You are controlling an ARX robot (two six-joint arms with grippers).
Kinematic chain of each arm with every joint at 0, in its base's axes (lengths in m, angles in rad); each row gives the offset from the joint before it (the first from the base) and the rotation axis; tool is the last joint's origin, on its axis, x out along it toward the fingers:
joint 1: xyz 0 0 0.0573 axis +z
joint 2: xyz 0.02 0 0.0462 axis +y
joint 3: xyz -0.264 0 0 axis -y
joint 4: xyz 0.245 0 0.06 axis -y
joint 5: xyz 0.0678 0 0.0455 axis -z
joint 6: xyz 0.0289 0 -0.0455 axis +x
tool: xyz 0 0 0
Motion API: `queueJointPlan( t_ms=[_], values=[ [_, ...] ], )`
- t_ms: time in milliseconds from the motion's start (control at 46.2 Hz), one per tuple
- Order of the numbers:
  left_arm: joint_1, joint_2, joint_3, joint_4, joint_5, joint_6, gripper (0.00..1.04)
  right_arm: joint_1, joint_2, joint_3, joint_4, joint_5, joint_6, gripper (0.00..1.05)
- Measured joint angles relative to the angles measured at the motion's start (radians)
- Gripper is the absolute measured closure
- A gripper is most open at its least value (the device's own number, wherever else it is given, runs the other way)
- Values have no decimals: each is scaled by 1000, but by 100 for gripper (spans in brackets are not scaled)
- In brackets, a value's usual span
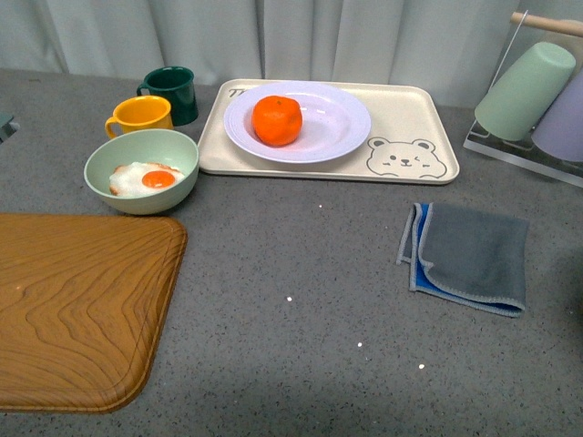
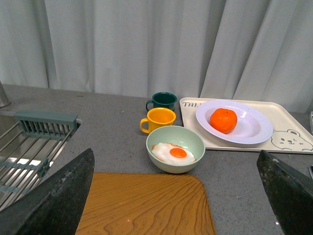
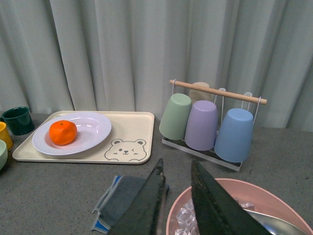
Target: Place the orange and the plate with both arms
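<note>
The orange (image 1: 277,120) rests in the white plate (image 1: 342,127), which sits on the cream bear tray (image 1: 405,105) at the back of the counter. Only the edge of my right gripper shows in the front view. In the left wrist view my left gripper (image 2: 173,196) is open and empty over the wooden board, well short of the orange (image 2: 223,120) and plate (image 2: 254,128). In the right wrist view my right gripper (image 3: 177,166) is slightly open and holds nothing. It hangs above a cloth and a pink bowl, far from the orange (image 3: 63,132) and plate (image 3: 93,128).
A green bowl (image 1: 146,202) with a fried egg, a yellow mug (image 1: 141,116) and a dark green mug (image 1: 171,91) stand left of the tray. A wooden board (image 1: 73,309) lies front left, a grey-blue cloth (image 1: 469,255) right, a cup rack (image 1: 528,91) back right.
</note>
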Motion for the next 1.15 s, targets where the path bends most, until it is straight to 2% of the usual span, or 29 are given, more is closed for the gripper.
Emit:
queueJointPlan(
  t_ms=[43, 325, 411, 498, 606, 1147],
  values=[
    [0, 0, 0, 0, 0, 0, 7, 0, -3, 0, -3, 0, 0, 78],
    [0, 0, 0, 0, 0, 0, 7, 0, -3, 0, -5, 0, 0, 39],
    [0, 0, 0, 0, 0, 0, 7, 0, -3, 0, -5, 0, 0, 21],
    [0, 0, 0, 0, 0, 0, 7, 0, -3, 0, -5, 0, 0, 8],
    [0, 0, 0, 0, 0, 0, 7, 0, -3, 0, -5, 0, 1, 10],
    [0, 0, 0, 0, 0, 0, 7, 0, -3, 0, -5, 0, 1, 9]
  ],
)
